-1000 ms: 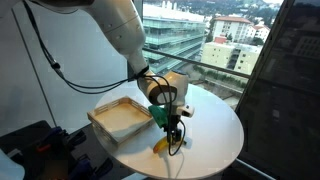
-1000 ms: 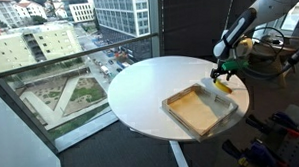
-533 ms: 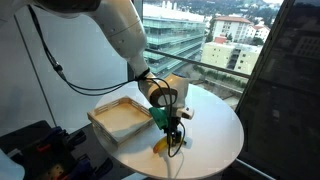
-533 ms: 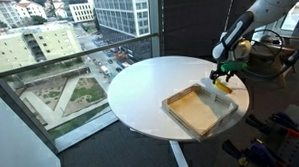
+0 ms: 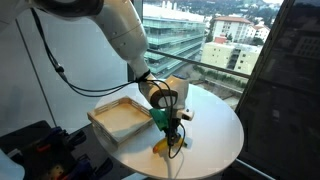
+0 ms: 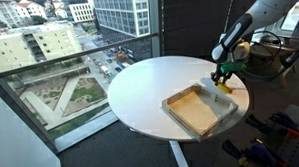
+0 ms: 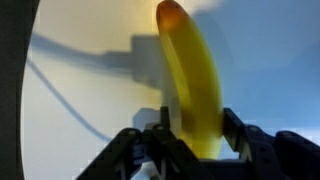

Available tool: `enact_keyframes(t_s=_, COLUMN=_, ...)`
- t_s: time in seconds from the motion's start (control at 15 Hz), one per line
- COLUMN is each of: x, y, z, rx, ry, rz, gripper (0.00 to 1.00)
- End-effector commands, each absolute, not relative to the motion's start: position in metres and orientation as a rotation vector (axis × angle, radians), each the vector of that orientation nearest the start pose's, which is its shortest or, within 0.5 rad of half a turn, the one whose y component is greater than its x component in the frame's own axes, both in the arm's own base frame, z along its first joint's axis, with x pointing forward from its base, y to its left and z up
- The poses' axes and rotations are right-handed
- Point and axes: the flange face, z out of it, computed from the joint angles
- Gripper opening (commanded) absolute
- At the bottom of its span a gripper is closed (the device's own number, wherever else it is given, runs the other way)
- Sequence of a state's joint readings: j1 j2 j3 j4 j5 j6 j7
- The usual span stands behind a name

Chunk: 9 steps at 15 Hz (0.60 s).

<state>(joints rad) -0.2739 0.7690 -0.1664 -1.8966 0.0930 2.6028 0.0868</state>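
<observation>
A yellow banana (image 7: 190, 70) lies on the round white table (image 5: 215, 125), running away from the wrist camera. My gripper (image 7: 195, 118) points down over its near end, with one dark finger (image 7: 232, 122) on each side of it, and the jaws are still closing on the banana. In both exterior views the gripper (image 5: 172, 138) (image 6: 221, 81) stands low over the banana (image 5: 160, 146) (image 6: 224, 88), right beside the wooden tray's corner. A black cable hangs down from the wrist.
A shallow light wooden tray (image 5: 100, 112) (image 6: 230, 109) sits on the table (image 6: 150, 88) next to the banana. The table's rim is close to the gripper. A glass wall with a city view lies beyond, and equipment stands on the floor nearby.
The jaws are closing in on the banana. The arm has moved down, and the banana has stayed in the same place.
</observation>
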Motion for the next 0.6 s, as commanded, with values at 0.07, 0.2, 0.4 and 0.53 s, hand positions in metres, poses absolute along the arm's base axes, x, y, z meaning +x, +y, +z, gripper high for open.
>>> enact_keyframes(t_s=0.07, x=0.558, y=-0.265, z=0.093, rx=-3.078, ry=0.91, rz=0.112, gripper=0.18)
enact_keyframes(t_s=0.2, x=0.558, y=-0.265, z=0.095, rx=-3.081, ry=0.9, rz=0.138, gripper=0.16)
enact_keyframes(t_s=0.4, x=0.558, y=-0.264, z=0.1, rx=-3.075, ry=0.884, rz=0.173, gripper=0.16)
enact_keyframes(t_s=0.53, x=0.56, y=-0.264, z=0.106, rx=-3.072, ry=0.879, rz=0.186, gripper=0.16)
